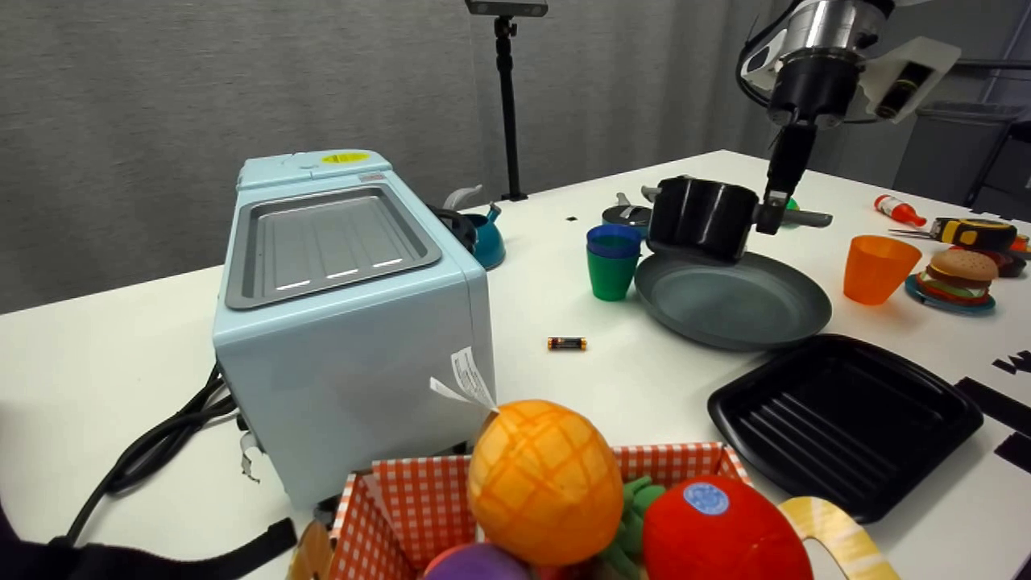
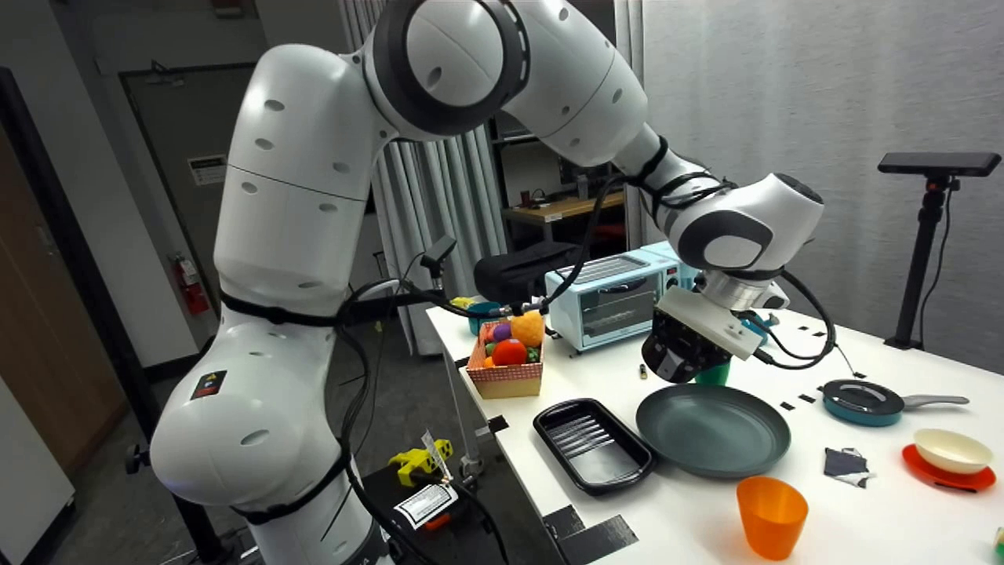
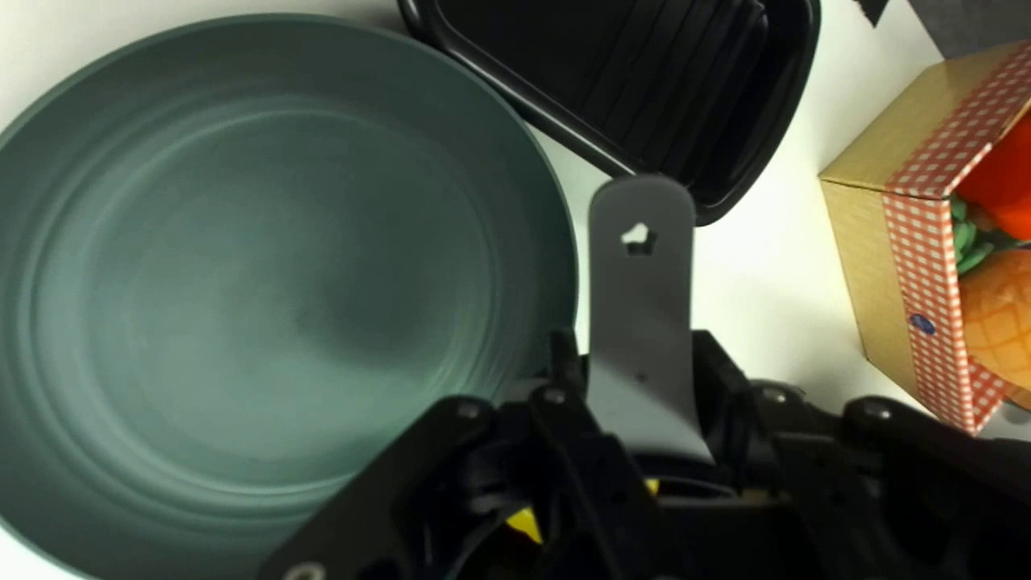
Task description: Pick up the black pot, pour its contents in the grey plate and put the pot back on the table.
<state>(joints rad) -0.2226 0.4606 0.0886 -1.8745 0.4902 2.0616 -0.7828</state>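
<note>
In an exterior view, the fingers [image 1: 773, 211] grip the grey side handle [image 1: 812, 218] of the blk pot [image 1: 699, 221], which is up off the white bench [image 1: 536, 298], approx. upright, its base seen against the far edge of the grey plate [image 1: 733, 310]; gap can't be judged. A grn cup [image 1: 612, 276] w/ a blue cup [image 1: 614, 241] nested in it stands just beside the plate; orange cup [image 1: 880, 270] near its opp. side, blk ridged tray [image 1: 854, 411] right next to it, batt. [image 1: 567, 344] near the grn cup, lt-blue oven [image 1: 354, 379] at left. In an exterior view, the arm [image 2: 290, 188] reaches across, its end near the plate's far rim; fingers & pot are dark there, hard to tell apart. A sm. teal pan [image 2: 863, 404] and a cream bowl [image 2: 953, 450] on a red plate [image 2: 922, 468] sit farther along the bench. In the wrist view, the handle is squeezed b/w the fingers, one each side, its tip poking out past them. Some yellow pcs [image 3: 525, 524] show in the pot, mostly hidden by the fingers, so count's unclear. Plate fills the left, tray just beside it up top, red-check basket [image 3: 862, 266] w/ toy fruit [image 3: 1003, 314] at right.
</note>
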